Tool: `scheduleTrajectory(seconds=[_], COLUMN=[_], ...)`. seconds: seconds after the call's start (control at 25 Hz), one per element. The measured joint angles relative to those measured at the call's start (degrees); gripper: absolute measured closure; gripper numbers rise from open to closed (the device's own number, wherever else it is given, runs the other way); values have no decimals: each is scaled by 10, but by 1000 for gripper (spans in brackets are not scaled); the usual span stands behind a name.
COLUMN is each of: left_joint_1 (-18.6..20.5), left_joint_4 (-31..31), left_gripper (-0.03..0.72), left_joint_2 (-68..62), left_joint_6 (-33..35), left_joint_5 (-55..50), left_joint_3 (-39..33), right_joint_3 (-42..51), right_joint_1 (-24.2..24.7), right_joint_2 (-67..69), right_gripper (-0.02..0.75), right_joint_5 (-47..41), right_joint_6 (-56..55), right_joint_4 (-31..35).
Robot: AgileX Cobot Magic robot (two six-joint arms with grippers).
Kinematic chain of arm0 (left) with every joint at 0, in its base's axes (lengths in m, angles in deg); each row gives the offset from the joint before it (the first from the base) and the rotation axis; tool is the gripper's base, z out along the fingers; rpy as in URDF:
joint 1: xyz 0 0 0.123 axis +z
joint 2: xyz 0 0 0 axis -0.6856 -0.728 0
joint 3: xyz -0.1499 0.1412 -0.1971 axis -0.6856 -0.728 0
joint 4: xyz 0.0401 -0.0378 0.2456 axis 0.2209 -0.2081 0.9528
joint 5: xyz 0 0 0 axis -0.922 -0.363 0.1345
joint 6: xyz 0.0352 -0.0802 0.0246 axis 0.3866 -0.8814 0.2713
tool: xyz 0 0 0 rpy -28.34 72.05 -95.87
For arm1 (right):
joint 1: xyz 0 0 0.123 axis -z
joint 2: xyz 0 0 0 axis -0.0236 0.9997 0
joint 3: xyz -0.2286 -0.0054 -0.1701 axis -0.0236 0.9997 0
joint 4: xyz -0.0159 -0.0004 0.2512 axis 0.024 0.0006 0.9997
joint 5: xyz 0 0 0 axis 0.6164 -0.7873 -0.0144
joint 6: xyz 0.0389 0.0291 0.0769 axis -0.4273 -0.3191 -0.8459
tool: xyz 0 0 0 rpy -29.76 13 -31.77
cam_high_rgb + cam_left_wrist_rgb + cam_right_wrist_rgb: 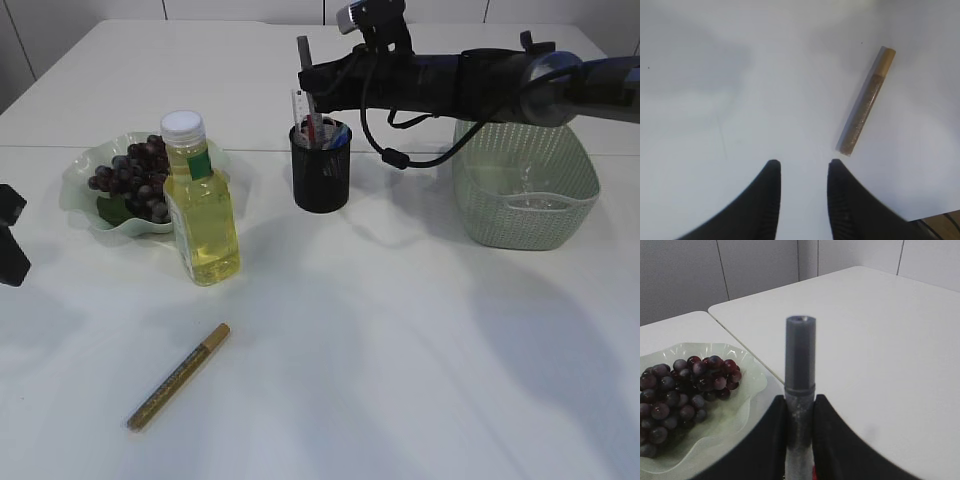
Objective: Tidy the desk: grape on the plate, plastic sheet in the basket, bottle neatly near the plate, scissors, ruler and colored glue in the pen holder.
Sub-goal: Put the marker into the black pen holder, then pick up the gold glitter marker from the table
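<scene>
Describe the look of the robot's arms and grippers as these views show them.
The right arm is a dark, tube-shaped boom with black cables looping beneath it and a silver-grey joint near its far end. A small grey camera block sits on its wrist. The left gripper has two black, tapering, curved fingers with fine ribbing on the inner faces. The right gripper has the same glossy black fingers.

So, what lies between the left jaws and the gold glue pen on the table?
Nothing. In the left wrist view, only bare white table separates the open left gripper from the near end of the gold glue pen.
</scene>
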Motion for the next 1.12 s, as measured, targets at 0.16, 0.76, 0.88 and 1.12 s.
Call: scheduleTrajectory(seconds=[0.16, 0.76, 0.88, 1.12], left_joint_1=[0, 0, 0, 0], left_joint_4=[0, 0, 0, 0], left_gripper=[452, 452, 452, 452], left_joint_2=[0, 0, 0, 0], left_joint_6=[0, 0, 0, 0], left_joint_5=[2, 3, 3, 3], left_joint_3=[0, 0, 0, 0], right_joint_3=[0, 0, 0, 0], right_joint_1=[0, 1, 1, -4], right_joint_2=[0, -130, -187, -271], right_gripper=[431, 316, 335, 352], right_joint_5=[-17, -40, -129, -286], right_joint_6=[0, -613, -784, -981], right_joint_4=[0, -452, -618, -834])
